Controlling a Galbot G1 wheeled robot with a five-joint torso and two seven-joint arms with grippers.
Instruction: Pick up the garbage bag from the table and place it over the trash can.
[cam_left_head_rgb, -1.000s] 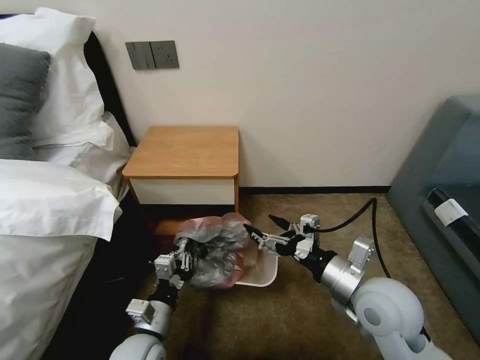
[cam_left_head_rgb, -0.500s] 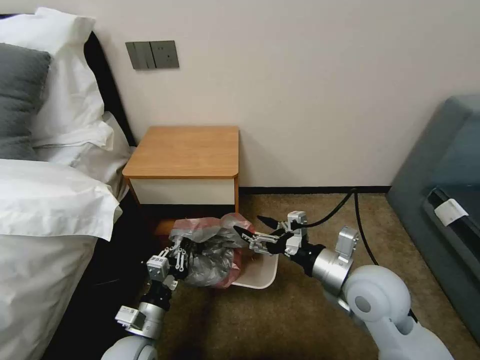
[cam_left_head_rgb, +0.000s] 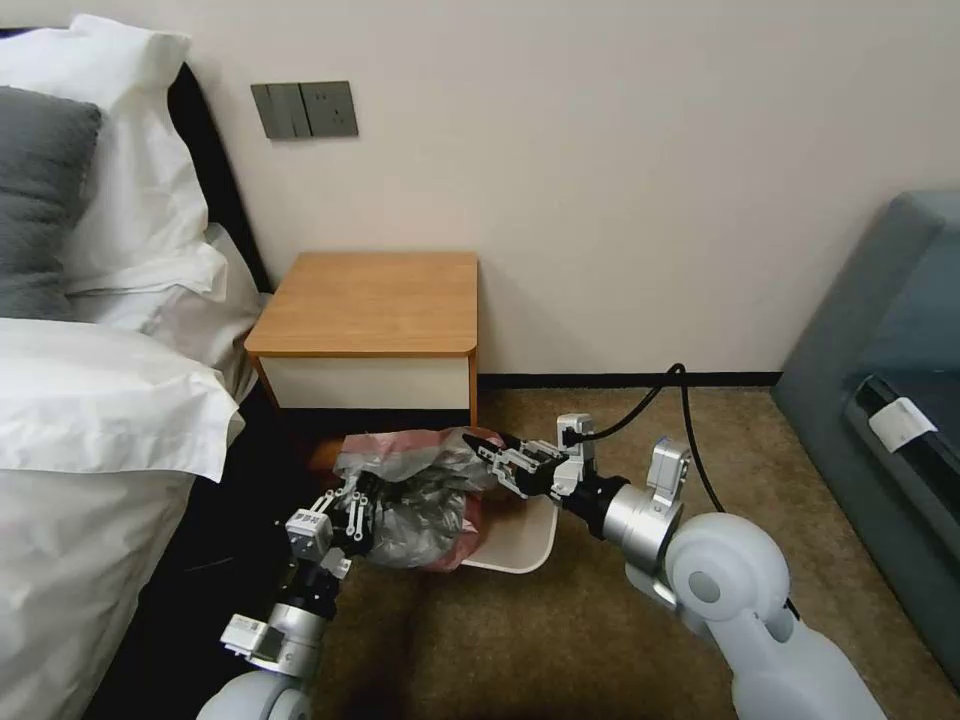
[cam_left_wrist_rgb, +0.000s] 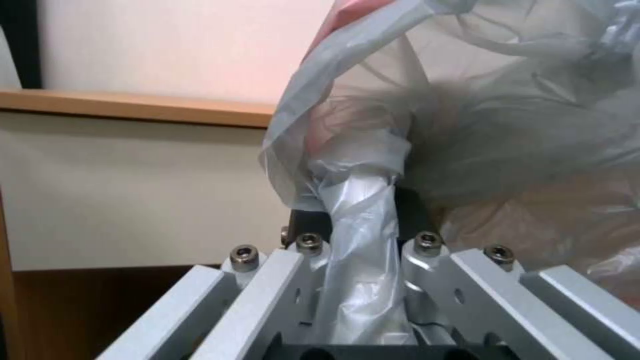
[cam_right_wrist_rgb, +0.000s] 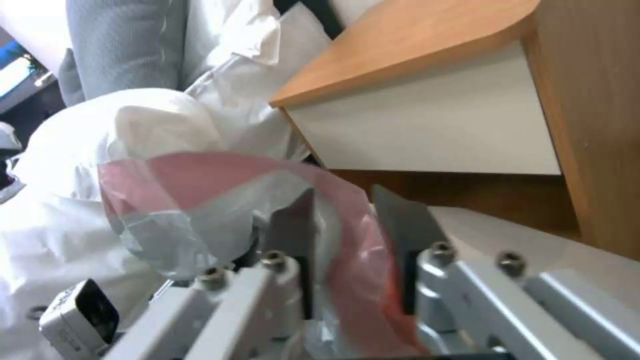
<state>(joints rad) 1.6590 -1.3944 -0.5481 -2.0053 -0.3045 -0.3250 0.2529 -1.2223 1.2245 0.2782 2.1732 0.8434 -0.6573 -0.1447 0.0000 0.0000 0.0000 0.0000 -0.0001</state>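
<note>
Starting at your far left, the bed with its white pillows is sitting at nine o'clock in the head view, and the table is standing at about twelve o'clock against the wall, its wood top bare.

Your left gripper is working low at seven o'clock, just in front of the table's lower shelf. In the left wrist view you are seeing its claw clamped tight on a twisted strand of the garbage bag, with the plastic running down between the two fingers.

The garbage bag is hanging in front of the table, bunched in a crumpled grey mass with its pinkish-red rim showing, held by your left gripper and lying over the left part of the trash can. The can is sitting on the carpet at six o'clock, below and in front of the table; its right-hand rim is showing uncovered.

Your right gripper is reaching in from four o'clock and meeting the bag's upper right edge. In the right wrist view its claw is standing partly apart, with the bag's red rim lying between the two dark fingers; you cannot tell from these views whether they are pinching it.
</note>
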